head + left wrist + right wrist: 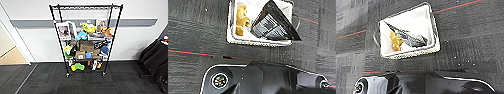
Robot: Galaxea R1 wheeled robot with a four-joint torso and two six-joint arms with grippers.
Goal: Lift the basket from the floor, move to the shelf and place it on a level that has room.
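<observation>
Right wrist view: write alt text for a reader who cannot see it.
A cream rectangular basket sits on dark grey carpet, seen from above. Inside lie a yellow-brown soft item and a dark angular object. A thin red line crosses the carpet.

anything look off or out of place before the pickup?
Nothing spilled or damaged. The basket sits flat on the carpet and is not empty: a yellow-brown soft item and a dark flat object propped at a slant lie inside. The shelf has crowded lower tiers, while the top level looks bare.
</observation>
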